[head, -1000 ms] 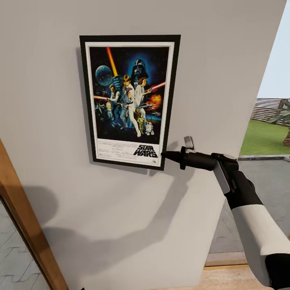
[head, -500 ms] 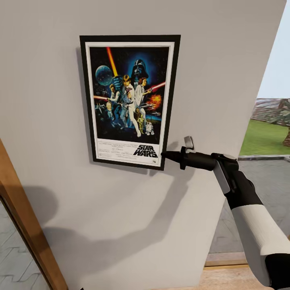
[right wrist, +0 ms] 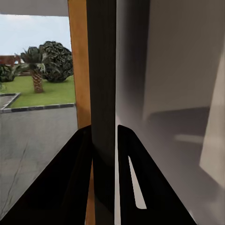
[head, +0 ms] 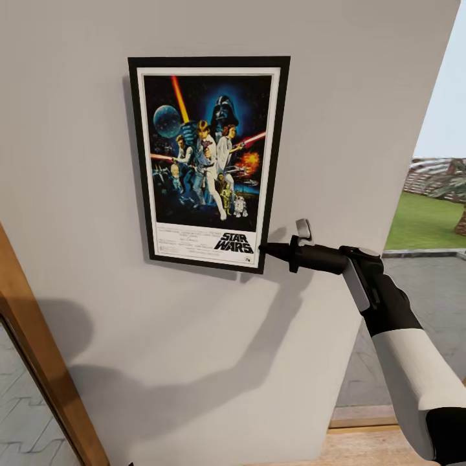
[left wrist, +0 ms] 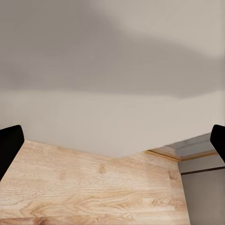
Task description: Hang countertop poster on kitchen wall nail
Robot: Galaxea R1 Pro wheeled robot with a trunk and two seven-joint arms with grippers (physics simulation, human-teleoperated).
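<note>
The poster [head: 207, 155], with a black frame, white border and "STAR WARS" lettering, lies flat and upright against the grey wall [head: 362, 97]. My right gripper [head: 265, 248] reaches in from the right and is shut on the frame's lower right corner. In the right wrist view the dark frame edge [right wrist: 101, 70] runs between the two closed fingers [right wrist: 75, 159]. The left gripper [left wrist: 112, 145] is open, its fingertips [left wrist: 9, 143] far apart over a wooden floor beside the wall. The wall nails are hidden, and the kitchen countertop is out of view.
A wooden door frame [head: 32, 349] slants up the lower left. To the right of the wall's edge is an opening onto a paved yard and lawn [head: 427, 223]. Wooden floor [head: 369, 446] runs along the wall's base.
</note>
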